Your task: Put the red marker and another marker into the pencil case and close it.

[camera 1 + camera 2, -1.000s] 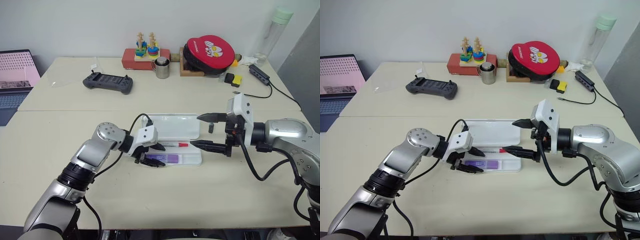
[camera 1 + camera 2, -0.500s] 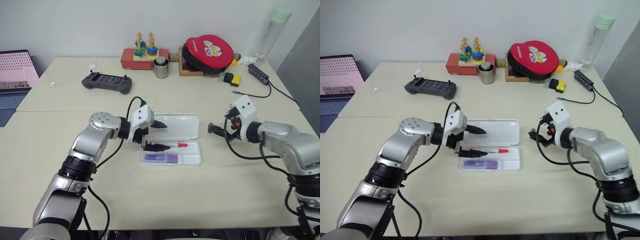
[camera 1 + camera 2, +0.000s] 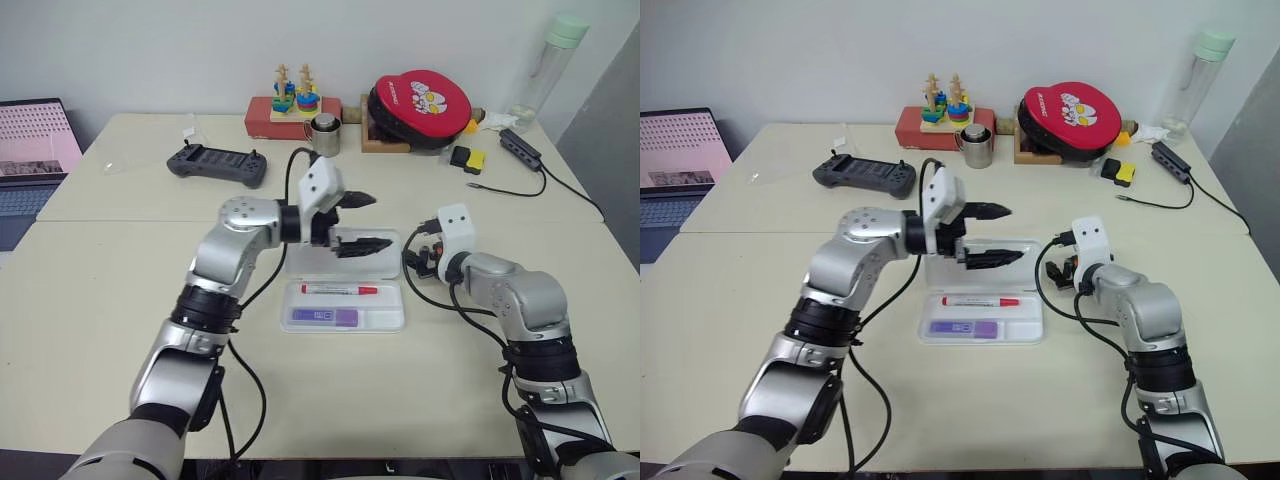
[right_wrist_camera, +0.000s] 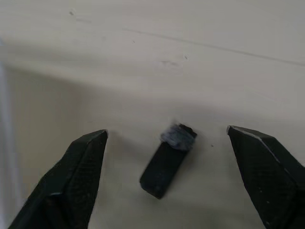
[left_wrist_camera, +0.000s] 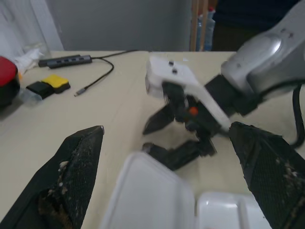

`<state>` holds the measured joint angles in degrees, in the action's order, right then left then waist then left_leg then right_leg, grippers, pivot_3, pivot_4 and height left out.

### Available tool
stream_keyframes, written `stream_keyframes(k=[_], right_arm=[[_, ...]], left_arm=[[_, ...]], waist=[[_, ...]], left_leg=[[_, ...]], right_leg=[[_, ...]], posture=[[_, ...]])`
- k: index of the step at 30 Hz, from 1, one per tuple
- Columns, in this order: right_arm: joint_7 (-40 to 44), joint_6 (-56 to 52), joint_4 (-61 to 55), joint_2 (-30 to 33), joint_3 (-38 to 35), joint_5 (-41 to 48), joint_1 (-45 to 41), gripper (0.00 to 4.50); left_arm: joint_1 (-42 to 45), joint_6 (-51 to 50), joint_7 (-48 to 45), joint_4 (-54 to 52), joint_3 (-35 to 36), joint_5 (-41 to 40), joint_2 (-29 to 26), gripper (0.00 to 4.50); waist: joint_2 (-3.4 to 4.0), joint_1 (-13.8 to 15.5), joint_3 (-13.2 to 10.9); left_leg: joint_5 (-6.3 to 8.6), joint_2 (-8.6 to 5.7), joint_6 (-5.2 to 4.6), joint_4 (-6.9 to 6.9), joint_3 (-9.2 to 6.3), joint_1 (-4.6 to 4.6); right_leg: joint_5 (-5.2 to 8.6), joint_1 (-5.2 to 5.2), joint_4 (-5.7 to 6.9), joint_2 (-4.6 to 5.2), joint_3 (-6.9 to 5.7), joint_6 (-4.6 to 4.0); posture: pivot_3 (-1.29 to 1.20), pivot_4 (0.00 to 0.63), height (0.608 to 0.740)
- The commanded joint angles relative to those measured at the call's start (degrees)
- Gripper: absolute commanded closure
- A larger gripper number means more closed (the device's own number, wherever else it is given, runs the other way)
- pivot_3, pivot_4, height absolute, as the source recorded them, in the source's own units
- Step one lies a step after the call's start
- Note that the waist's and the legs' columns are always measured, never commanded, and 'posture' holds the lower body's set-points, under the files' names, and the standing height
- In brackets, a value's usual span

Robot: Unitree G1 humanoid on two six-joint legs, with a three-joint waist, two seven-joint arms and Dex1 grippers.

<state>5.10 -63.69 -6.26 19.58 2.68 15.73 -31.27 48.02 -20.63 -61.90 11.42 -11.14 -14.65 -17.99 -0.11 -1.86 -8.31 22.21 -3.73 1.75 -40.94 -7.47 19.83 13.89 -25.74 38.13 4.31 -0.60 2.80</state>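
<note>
Red marker (image 3: pixel 339 290) and purple marker (image 3: pixel 323 316) lie in open case (image 3: pixel 390 318). L tool (image 3: pixel 362 221) open above lid; R tool (image 4: pixel 164 164) open over stub (image 4: pixel 167 161). Risk: lid slips, case slides on desk (image 3: pixel 100 300).

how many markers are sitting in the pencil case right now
2: the red marker lies in the far slot of the pencil case, and the purple highlighter lies in the near slot, beside it. None looks hidden.
</note>
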Motion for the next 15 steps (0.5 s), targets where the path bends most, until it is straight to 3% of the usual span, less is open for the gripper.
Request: stream_keyframes(k=[1, 11, 15], right_arm=[[-1.3, -0.8, -1.5, 0.4, -0.2, -2.7, 0.3, 1.46], [-1.1, -0.7, -2.8, -0.6, -1.9, -3.9, 1.1, 4.02], [1.5, 1.3, -3.8, -0.4, -3.0, -2.6, 0.8, 4.19]], left_arm=[[2.0, 2.6, 1.3, 0.9, -1.4, 1.6, 1.7, 0.0], [3.0, 3.8, 0.7, 2.9, -1.9, 2.0, 2.4, 0.0], [3.1, 4.0, 0.9, 3.1, -1.6, 2.1, 2.1, 0.0]], waist=[[0.04, -0.1, 0.0], [0.05, 0.0, 0.0], [0.05, 0.0, 0.0]], left_leg=[[0.0, 0.03, 0.0, 0.01, 0.01, -0.02], [0.0, 0.0, 0.0, -0.02, 0.0, -0.01], [0.0, 0.0, 0.0, -0.02, 0.0, -0.01]], right_leg=[[0.0, 0.0, 0.02, 0.0, 0.0, 0.0], [0.0, 0.01, 0.02, 0.0, 0.0, 0.0], [0.0, 0.01, 0.02, 0.0, 0.0, 0.0]], posture=[[0.0, 0.15, 0.74], [0.0, 0.15, 0.74], [0.0, 0.15, 0.74]])
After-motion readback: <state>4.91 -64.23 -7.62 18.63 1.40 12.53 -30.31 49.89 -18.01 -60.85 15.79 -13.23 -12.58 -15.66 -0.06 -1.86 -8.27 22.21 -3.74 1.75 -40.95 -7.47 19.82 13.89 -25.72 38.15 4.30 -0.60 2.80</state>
